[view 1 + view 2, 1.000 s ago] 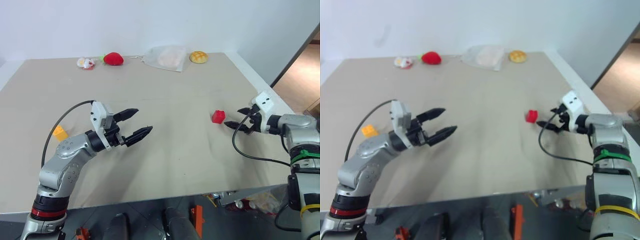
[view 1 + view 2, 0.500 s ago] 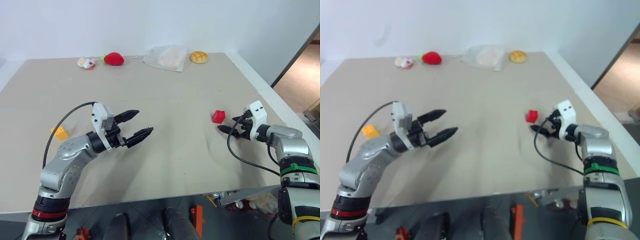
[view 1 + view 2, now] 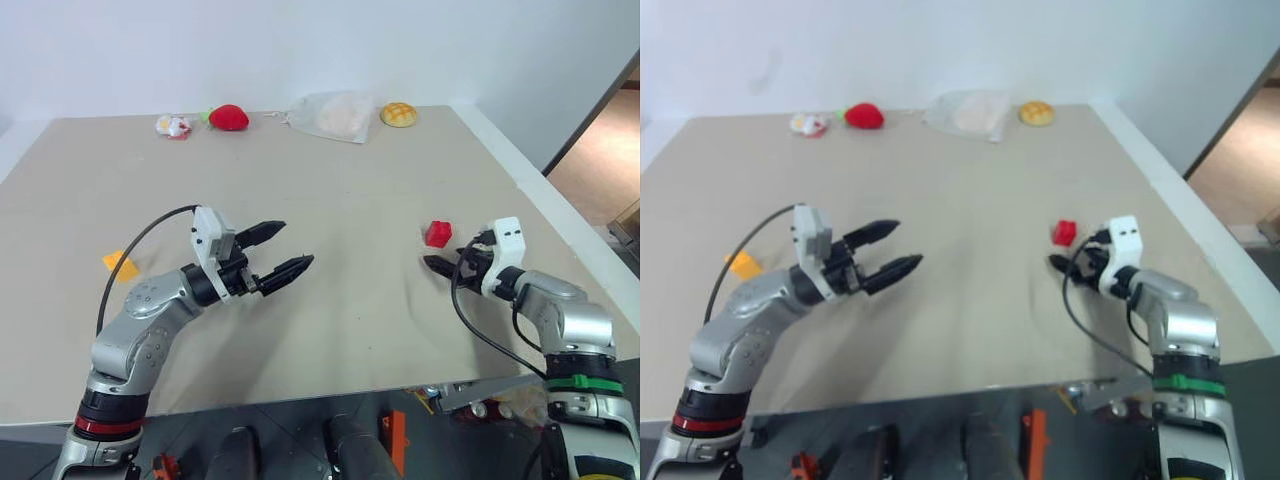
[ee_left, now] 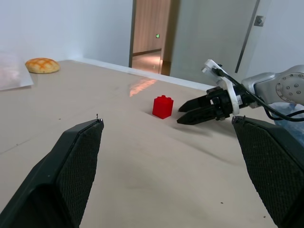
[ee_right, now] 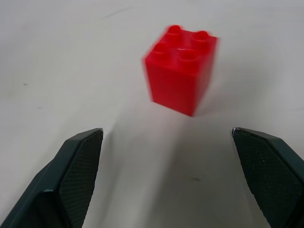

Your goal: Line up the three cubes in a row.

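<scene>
- Red cube (image 5: 180,69): one, upright on the table (image 3: 350,200), studs up, no long axis; just ahead of the right gripper (image 3: 440,266), in line with the gap between its spread, empty fingers (image 5: 78,166), not touching.
- Yellow-orange cube (image 3: 120,265): one, near the table's left edge, beside the left arm.
- Left gripper (image 3: 275,250): fingers spread, empty, mid-table, well apart from both cubes.

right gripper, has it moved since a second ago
Yes. The right gripper has slid toward the robot's left and nearer the table's near edge. It sat to the right of the red cube; now it sits open just in front of it.
</scene>
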You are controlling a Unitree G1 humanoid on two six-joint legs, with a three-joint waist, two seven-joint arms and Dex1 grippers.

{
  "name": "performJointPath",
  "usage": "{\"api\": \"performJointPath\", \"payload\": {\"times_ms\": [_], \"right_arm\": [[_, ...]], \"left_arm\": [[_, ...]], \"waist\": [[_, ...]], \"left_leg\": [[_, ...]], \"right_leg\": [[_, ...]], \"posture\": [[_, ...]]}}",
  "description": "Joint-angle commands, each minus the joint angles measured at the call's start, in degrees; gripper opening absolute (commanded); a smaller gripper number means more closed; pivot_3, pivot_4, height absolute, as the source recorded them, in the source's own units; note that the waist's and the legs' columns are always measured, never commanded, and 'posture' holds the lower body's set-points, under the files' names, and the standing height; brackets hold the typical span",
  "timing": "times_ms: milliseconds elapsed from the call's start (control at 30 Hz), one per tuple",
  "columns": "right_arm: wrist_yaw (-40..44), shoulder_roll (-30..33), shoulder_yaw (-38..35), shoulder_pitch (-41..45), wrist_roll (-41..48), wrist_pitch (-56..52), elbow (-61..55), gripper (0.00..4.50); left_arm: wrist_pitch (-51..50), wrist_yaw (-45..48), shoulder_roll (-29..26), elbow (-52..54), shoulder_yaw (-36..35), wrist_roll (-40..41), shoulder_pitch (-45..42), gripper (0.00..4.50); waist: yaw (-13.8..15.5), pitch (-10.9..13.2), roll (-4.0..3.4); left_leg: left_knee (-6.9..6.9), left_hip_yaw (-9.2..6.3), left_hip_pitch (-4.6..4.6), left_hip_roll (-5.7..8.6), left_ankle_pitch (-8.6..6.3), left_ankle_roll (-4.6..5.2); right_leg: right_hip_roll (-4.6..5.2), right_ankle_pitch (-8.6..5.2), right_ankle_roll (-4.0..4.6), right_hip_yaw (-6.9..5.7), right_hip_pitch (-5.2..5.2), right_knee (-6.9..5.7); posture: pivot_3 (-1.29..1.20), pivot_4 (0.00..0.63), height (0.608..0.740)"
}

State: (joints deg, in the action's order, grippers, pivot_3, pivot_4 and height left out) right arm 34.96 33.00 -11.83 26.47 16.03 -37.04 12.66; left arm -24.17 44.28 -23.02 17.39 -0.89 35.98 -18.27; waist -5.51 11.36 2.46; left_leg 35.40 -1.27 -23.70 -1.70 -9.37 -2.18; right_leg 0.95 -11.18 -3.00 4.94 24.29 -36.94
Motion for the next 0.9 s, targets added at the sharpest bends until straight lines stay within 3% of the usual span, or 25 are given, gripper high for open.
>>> {"api": "performJointPath", "payload": {"times_ms": [33,533,900], "right_arm": [[-5.11,-1.75,0.43,-0.89,-1.20,-0.96,-6.24,4.50],[-16.77,-5.66,-0.52,1.67,-4.58,4.44,-1.54,4.50],[-18.75,-8.24,0.36,6.30,-4.81,9.45,6.76,4.50]], "left_arm": [[0.75,-0.02,0.70,0.99,-0.23,0.47,0.28,4.47],[0.91,-1.05,2.99,1.11,-0.10,0.41,0.67,4.47],[0.90,-1.38,2.64,1.22,-0.60,0.17,0.67,4.47]], "waist": [[0.00,0.00,0.00],[-0.04,-0.01,0.01],[-0.03,-0.01,0.01]], "left_leg": [[0.00,0.02,0.00,0.00,0.00,0.00],[0.01,0.01,-0.06,0.00,0.00,0.00],[0.00,-0.01,-0.13,0.00,-0.04,0.07]], "right_leg": [[0.01,0.00,0.00,0.02,0.00,0.00],[0.00,0.00,0.00,0.01,0.04,0.01],[-0.01,-0.01,-0.01,0.00,0.07,0.03]], "posture": [[0.00,0.150,0.740],[0.00,0.150,0.740],[0.00,0.150,0.740]]}}
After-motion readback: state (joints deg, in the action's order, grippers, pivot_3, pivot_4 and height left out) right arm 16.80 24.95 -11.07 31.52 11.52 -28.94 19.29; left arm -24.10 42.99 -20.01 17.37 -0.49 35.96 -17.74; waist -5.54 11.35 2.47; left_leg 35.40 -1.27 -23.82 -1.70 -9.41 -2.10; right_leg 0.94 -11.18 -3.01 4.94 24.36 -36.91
